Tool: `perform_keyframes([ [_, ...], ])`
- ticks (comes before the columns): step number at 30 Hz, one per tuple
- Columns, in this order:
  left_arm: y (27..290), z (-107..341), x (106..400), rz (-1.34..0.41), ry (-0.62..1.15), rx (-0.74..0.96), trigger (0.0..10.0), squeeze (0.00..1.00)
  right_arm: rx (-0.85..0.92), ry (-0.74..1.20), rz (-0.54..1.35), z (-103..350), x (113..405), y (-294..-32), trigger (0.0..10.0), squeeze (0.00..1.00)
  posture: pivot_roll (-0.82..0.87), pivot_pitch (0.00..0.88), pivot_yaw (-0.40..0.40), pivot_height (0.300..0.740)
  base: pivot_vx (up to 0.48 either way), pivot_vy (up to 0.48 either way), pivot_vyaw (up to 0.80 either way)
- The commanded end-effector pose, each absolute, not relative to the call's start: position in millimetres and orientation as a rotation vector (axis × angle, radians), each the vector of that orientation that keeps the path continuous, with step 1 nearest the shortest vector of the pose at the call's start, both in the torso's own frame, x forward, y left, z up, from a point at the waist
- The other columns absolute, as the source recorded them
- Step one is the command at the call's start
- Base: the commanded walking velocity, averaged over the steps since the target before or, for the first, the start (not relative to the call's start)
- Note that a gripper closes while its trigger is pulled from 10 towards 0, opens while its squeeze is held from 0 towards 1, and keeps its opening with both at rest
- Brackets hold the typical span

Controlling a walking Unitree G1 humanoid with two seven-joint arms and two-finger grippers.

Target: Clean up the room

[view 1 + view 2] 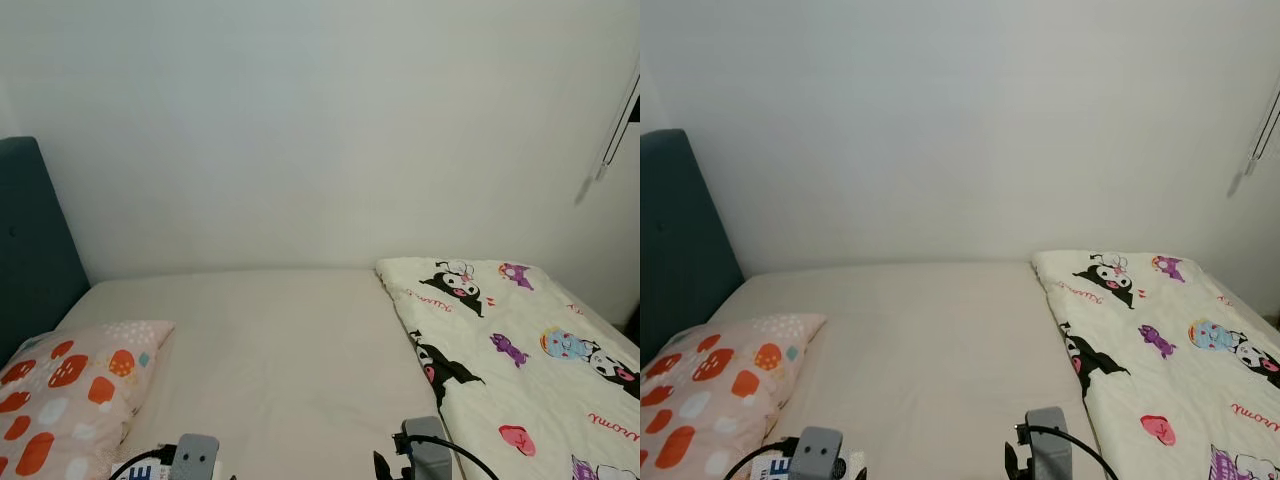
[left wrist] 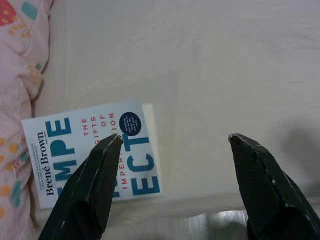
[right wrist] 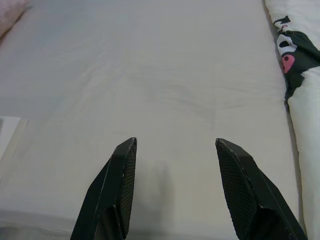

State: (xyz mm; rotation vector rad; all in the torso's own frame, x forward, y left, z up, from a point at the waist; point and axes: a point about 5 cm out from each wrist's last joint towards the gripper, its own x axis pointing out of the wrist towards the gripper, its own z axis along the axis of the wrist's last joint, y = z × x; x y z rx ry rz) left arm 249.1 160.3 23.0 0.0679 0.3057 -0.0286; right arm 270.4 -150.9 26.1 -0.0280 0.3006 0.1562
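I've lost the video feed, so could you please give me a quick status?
Left claw open above the book on the bed. Right claw open over bare sheet. Pillow beside the book; nothing blocking.

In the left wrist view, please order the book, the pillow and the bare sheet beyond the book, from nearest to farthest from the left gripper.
Left gripper, open above the bed edge:
1. Book: lies under one finger, beside the pillow.
2. Pillow: along the book's far side from the gripper.
3. Sheet: the bare part beyond the book.
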Motion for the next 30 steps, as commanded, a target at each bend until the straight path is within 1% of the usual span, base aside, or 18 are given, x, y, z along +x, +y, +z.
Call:
perform_keyframes([
  [1, 158.2, 21.9, 245.8, -0.033, 0.314, 0.063, 10.0, 0.0, -0.04, 0.31, 0.159, 22.9, 265.1, -152.3, 10.0, 0.0, 0.0, 0.131, -0.07, 0.74, 0.0, 0.0, 0.0],
  [16, 152.4, 21.1, 245.2, -0.039, 0.316, 0.066, 10.0, 0.0, -0.035, 0.303, 0.163, 22.3, 264.6, -154.2, 10.0, 0.0, 0.0, 0.119, -0.067, 0.74, 0.0, 0.0, 0.0],
  [30, 149.9, 24.7, 247.0, -0.056, 0.298, 0.062, 10.0, 0.0, -0.018, 0.283, 0.169, 24.2, 261.2, -150.6, 10.0, 0.0, 0.0, 0.11, -0.053, 0.74, 0.0, 0.0, 0.0],
])
